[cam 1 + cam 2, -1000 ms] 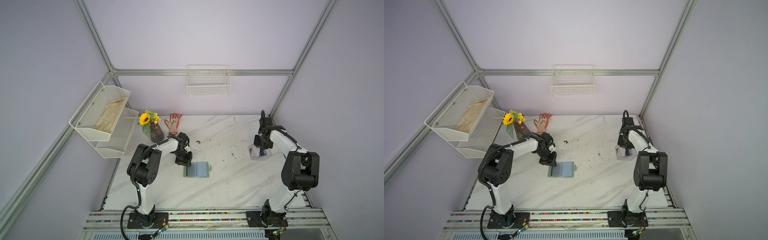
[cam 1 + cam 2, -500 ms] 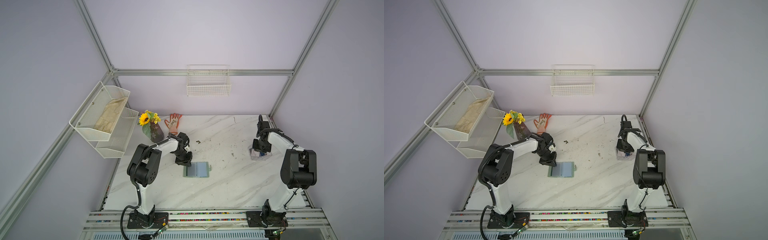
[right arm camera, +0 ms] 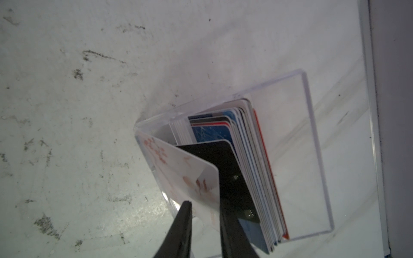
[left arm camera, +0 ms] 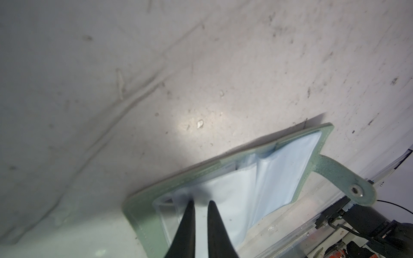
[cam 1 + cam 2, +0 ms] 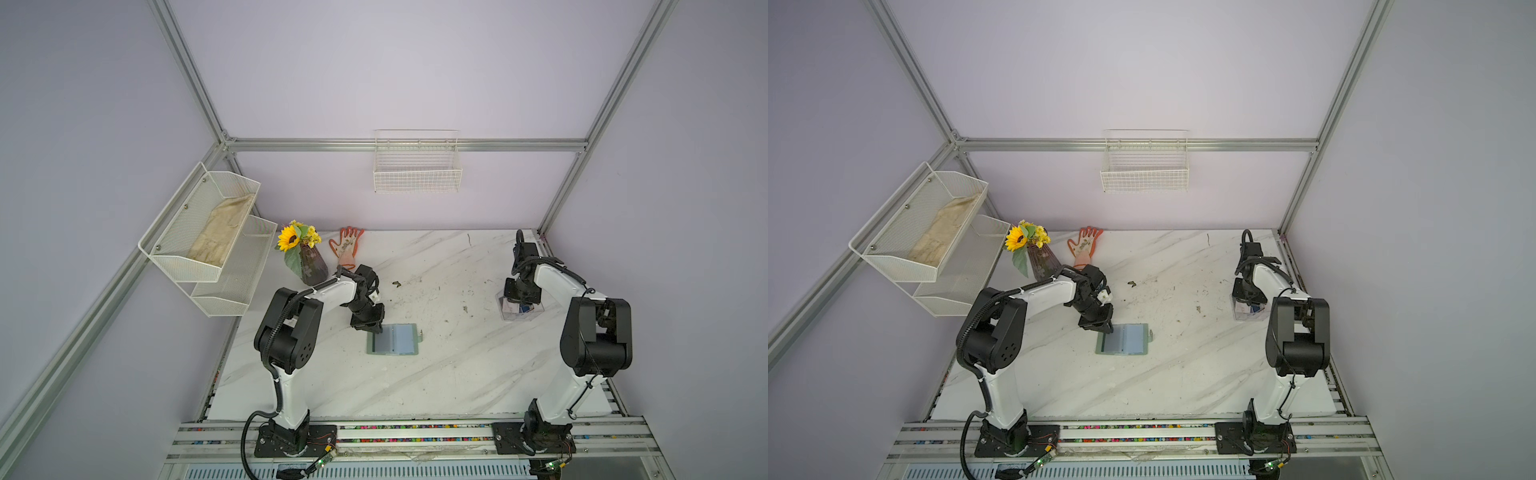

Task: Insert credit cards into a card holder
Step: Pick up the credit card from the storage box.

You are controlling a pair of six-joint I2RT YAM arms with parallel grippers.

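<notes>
Right claw (image 3: 204,203) is dipping into the clear plastic box (image 3: 290,134) at 3 o'clock on the marble table (image 5: 415,386), with its jaws apart astride the pale pink card (image 3: 178,169) and the black card (image 3: 223,165) just behind. Left claw (image 4: 201,202) is resting nearly closed tips on the open sage-green card holder (image 5: 392,338) at table centre, at its 10 o'clock corner. Cannot tell whether it is pinching the clear sleeve (image 4: 279,169).

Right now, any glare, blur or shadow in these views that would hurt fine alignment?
Left wrist view: glare patch on the table, left tool fingers out of focus, their shadow darkening the card holder sleeve. Right wrist view: pale pink card blurs near the right tool; clear box is sharper. Both top views: even light, soft shadows, no glare.
</notes>
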